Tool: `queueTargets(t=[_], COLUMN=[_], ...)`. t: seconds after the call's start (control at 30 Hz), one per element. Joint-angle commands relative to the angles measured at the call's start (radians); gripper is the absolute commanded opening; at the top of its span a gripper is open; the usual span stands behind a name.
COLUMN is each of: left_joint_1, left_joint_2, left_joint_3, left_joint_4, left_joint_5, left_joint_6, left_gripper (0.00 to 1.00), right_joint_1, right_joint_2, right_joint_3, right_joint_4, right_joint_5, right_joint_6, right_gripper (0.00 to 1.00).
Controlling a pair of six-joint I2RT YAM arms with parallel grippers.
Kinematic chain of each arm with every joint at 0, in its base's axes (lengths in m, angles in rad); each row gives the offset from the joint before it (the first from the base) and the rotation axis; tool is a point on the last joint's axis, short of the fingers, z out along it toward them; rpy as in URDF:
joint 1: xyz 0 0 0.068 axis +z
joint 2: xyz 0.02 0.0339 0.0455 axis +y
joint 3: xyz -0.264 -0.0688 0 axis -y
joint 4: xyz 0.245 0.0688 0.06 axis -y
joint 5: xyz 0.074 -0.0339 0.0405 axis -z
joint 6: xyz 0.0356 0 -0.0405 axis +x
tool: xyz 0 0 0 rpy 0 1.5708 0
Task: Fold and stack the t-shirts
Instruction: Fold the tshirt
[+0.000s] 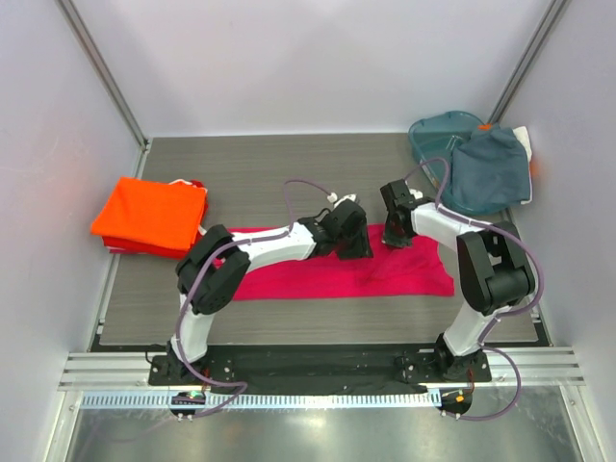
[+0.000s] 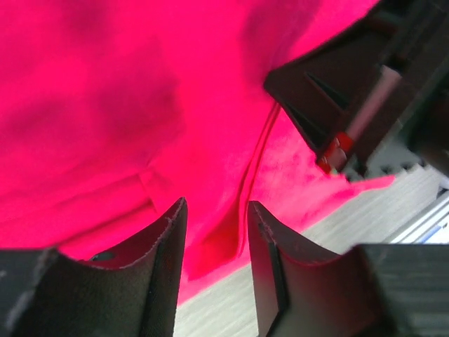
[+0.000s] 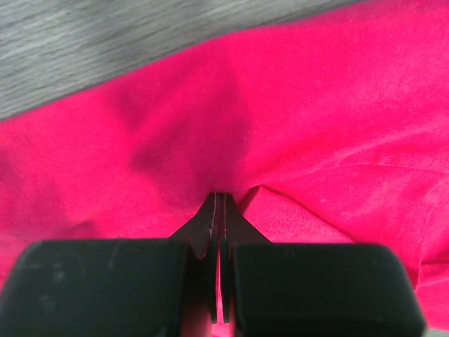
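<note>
The magenta-pink t-shirt point(image 1: 385, 274) lies as a long flat strip across the middle of the table. My right gripper point(image 1: 397, 234) point(image 3: 221, 195) presses down near its far edge, shut on a pinch of the magenta cloth point(image 3: 295, 126) that puckers at the tips. My left gripper point(image 1: 352, 243) point(image 2: 217, 203) stands just to the left, open, its fingers point(image 2: 165, 239) straddling a folded edge of the same shirt point(image 2: 105, 105). The orange t-shirt point(image 1: 149, 217) lies folded at the far left. A grey-blue t-shirt point(image 1: 491, 173) lies at the back right.
The teal basket point(image 1: 433, 135) stands in the back right corner, partly under the grey-blue shirt. Red cloth point(image 1: 192, 183) shows under the orange stack. Bare grey table point(image 1: 289, 164) lies behind the shirt, and white walls close in left, right and back.
</note>
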Motion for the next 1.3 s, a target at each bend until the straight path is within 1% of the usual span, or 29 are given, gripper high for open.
queueTargets(t=[0.0,0.07,0.23,0.27,0.33,0.4,0.53,0.57,0.63,0.7,0.77,0.8,0.83,0.87,0.93,0.97,1.0,1.07,1.13,1.23,1.27], left_joint_1=[-0.001,0.0,0.008,0.008,0.014,0.014,0.014,0.014,0.016,0.014,0.016,0.014,0.016,0.013,0.011,0.006,0.005,-0.004,-0.007,-0.014,-0.015], left_joint_2=[0.066,0.116,0.167,0.184,0.199,0.209,0.216,0.216,0.213,0.21,0.206,0.204,0.199,0.184,0.16,0.129,0.114,0.063,0.029,-0.02,-0.026], left_joint_3=[0.084,0.138,0.183,0.204,0.218,0.212,0.207,0.207,0.212,0.214,0.214,0.214,0.214,0.207,0.195,0.181,0.174,0.152,0.135,0.102,0.095], left_joint_4=[-0.061,-0.107,-0.167,-0.207,-0.245,-0.247,-0.246,-0.244,-0.249,-0.249,-0.249,-0.249,-0.244,-0.235,-0.214,-0.206,-0.203,-0.2,-0.195,-0.174,-0.169], left_joint_5=[0.027,0.033,0.007,0.001,-0.001,0.011,0.017,0.014,0.007,0.01,0.013,0.013,0.016,0.017,0.022,0.019,0.021,0.004,-0.001,-0.001,0.002], left_joint_6=[-0.03,-0.038,-0.064,-0.059,-0.062,-0.064,-0.067,-0.065,-0.061,-0.058,-0.053,-0.05,-0.047,-0.039,-0.032,-0.029,-0.018,-0.007,0.008,0.016,0.016], left_gripper=[0.4,0.38,0.37,0.34,0.33,0.33,0.32,0.33,0.33,0.33,0.33,0.33,0.33,0.34,0.36,0.38,0.39,0.42,0.43,0.44,0.44], right_joint_1=[-0.002,-0.004,-0.004,-0.005,-0.005,-0.005,-0.005,-0.002,0.002,0.037,0.094,0.102,0.102,0.102,0.102,0.1,0.102,0.102,0.102,0.102,0.102], right_joint_2=[0.002,-0.017,-0.125,-0.136,-0.154,-0.215,-0.405,-0.485,-0.553,-0.655,-0.706,-0.741,-0.752,-0.76,-0.774,-0.772,-0.769,-0.752,-0.731,-0.691,-0.658], right_joint_3=[0.01,-0.01,-0.106,-0.117,-0.142,-0.18,-0.263,-0.276,-0.313,-0.346,-0.35,-0.349,-0.344,-0.332,-0.32,-0.309,-0.303,-0.298,-0.31,-0.324,-0.321], right_joint_4=[0.011,-0.001,-0.064,-0.081,-0.139,-0.192,-0.252,-0.268,-0.314,-0.328,-0.355,-0.364,-0.371,-0.374,-0.381,-0.381,-0.38,-0.378,-0.329,-0.248,-0.23], right_joint_5=[0.004,0.017,0.083,0.088,0.108,0.119,0.148,0.143,0.104,0.071,0.06,0.054,0.054,0.088,0.122,0.134,0.154,0.166,0.159,0.119,0.119], right_joint_6=[0.023,0.043,0.102,0.111,0.131,0.168,0.229,0.24,0.263,0.304,0.352,0.361,0.361,0.361,0.353,0.35,0.352,0.361,0.362,0.343,0.338], right_gripper=[0.01,0.01,0.01,0.01,0.01,0.01,0.01,0.01,0.01,0.01,0.01,0.01,0.02,0.09,0.18,0.33,0.36,0.37,0.37,0.31,0.27])
